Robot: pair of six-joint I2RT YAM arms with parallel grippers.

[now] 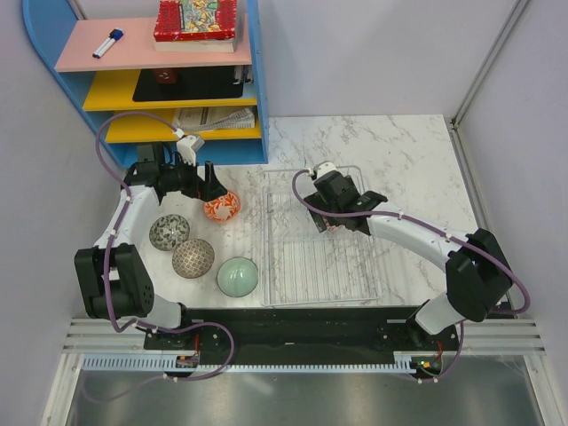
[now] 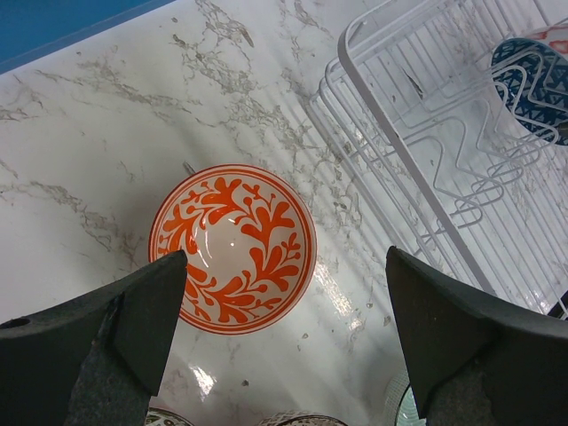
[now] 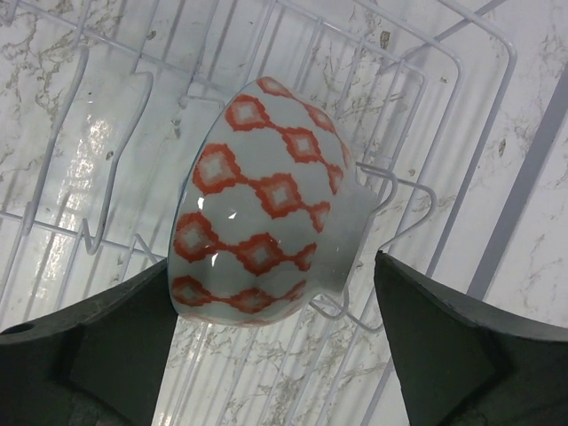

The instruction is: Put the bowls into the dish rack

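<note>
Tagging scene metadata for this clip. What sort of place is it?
Likely a lab robot cell staged as a kitchen counter: a marble-pattern tabletop, a white wire dish rack and an orange floral ceramic bowl, boxed in by plain grey partition walls.

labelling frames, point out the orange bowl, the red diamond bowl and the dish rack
orange bowl [image 2: 232, 248], left wrist view, middle of the bowl
red diamond bowl [image 3: 266, 204], right wrist view, patterned outer side
dish rack [image 1: 319, 275], top view, bare ribbed floor
</note>
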